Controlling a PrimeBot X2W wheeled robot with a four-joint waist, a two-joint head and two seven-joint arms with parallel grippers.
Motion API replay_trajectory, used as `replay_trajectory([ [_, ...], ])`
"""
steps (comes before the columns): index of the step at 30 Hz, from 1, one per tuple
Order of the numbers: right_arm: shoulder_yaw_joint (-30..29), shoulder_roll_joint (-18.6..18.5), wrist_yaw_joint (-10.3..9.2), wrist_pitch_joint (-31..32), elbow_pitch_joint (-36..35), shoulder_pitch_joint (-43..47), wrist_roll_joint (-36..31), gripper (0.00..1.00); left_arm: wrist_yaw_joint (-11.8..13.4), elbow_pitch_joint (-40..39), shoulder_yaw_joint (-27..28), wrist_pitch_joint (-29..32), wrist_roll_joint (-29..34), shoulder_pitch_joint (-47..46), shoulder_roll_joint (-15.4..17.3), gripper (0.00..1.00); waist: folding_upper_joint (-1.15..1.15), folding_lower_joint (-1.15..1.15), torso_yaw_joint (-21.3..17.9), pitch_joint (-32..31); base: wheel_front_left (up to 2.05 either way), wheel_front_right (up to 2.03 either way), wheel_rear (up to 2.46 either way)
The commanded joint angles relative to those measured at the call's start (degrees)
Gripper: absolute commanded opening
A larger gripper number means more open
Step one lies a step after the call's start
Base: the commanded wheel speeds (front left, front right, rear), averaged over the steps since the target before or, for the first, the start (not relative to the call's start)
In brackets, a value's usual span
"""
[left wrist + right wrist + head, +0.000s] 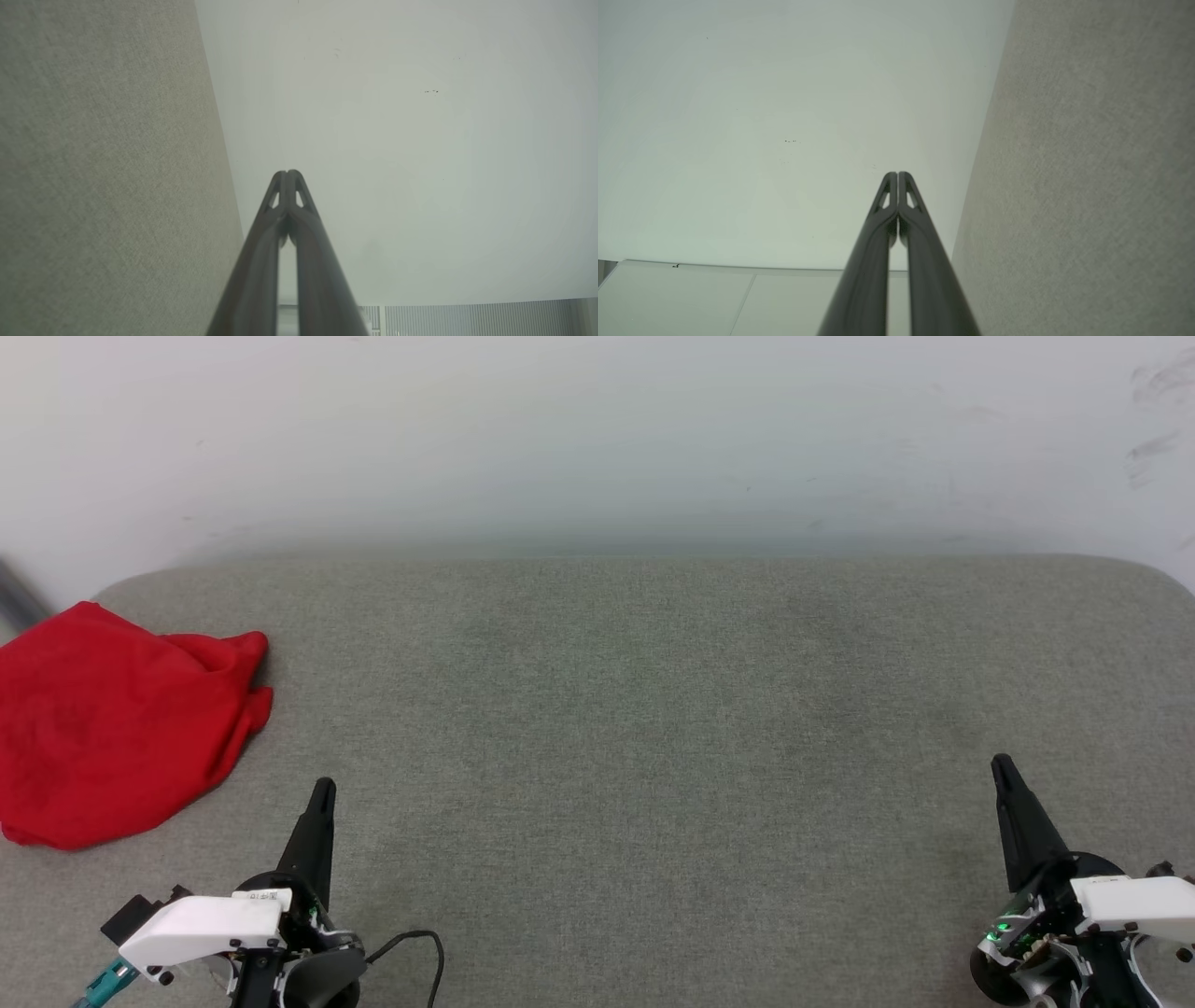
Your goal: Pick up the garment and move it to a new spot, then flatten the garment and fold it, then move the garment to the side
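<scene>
In the head view, the garment (112,728) lies in a loose red heap at the far left of the grey fabric surface (653,709). The left edge of the picture cuts the heap off. It turns plain red cloth to the camera, and whatever lies inside its folds is hidden. A blurred dark streak (19,597) crosses the left edge just beyond it, too soft to identify. A white wall (597,429) stands behind the surface.

The left gripper (323,791) rises at the near left, just to the right of the garment's near edge and apart from it. Its jaws are clenched into a single dark point with nothing between them. A black cable (415,943) loops beside its wrist, which the bottom edge cuts off. The right gripper (1003,767) stands at the near right, well apart from the garment, its jaws also clenched on nothing.

In the left wrist view, the left gripper (287,173) has its tips pressed together, empty, against the white wall (397,140). The grey fabric surface (103,163) runs along the left side, and a ribbed panel (467,319) shows partly at the bottom right.

In the right wrist view, the right gripper (897,175) is likewise closed on nothing. The grey fabric surface (1087,186) lies to the right, and pale panels (691,298), cut off by the frame, lie at the bottom left.
</scene>
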Motion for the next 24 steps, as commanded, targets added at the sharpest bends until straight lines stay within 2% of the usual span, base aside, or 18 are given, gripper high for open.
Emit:
replay_trajectory([
  [1, -0.07, 0.21, 0.00, 0.13, 0.06, -0.94, -0.25, 0.00, -0.02, 0.05, 0.21, 0.16, 0.28, -0.51, -0.06, 0.00, 0.00, 0.00, 0.00, 0.00, 0.00, 0.00, 0.00],
  [15, -0.07, 0.21, 0.00, 0.13, 0.06, -0.94, -0.26, 0.00, -0.02, 0.05, 0.22, 0.16, 0.28, -0.51, -0.06, 0.00, 0.00, 0.00, 0.00, 0.00, 0.00, 0.00, 0.00],
  [16, 0.00, 0.00, 0.00, 0.00, -0.01, 0.00, 0.00, 1.00, 0.00, 0.00, -0.01, 0.00, 0.00, 0.00, 0.00, 1.00, 0.00, 0.00, 0.00, 0.00, 0.00, 0.00, 0.00],
  [17, 0.02, 0.00, 0.00, -0.03, 0.18, 0.19, 0.00, 1.00, -0.01, 0.23, -0.10, -0.02, -0.04, 0.11, -0.02, 1.00, 0.00, 0.00, 0.00, 0.00, 0.00, 0.00, 0.00],
  [18, 0.05, 0.03, 0.00, -0.05, 0.64, 0.55, 0.00, 0.00, -0.01, 0.69, -0.22, -0.04, -0.07, 0.45, -0.07, 0.00, 0.00, 0.00, 0.00, 0.00, 0.00, 0.00, 0.00],
  [19, 0.10, 0.05, 0.00, -0.11, 0.90, 0.96, -0.02, 1.00, 0.00, 0.97, -0.39, -0.09, -0.11, 0.80, -0.14, 1.00, 0.00, 0.00, -0.01, 0.01, 0.00, 0.00, 0.00],
  [24, 0.59, 0.05, 0.00, -1.46, -0.57, 1.65, -0.33, 1.00, 0.00, 0.02, -2.37, -1.43, -0.17, 0.54, -0.14, 1.00, 0.00, 0.00, -0.02, 0.01, 0.00, 0.00, 0.00],
])
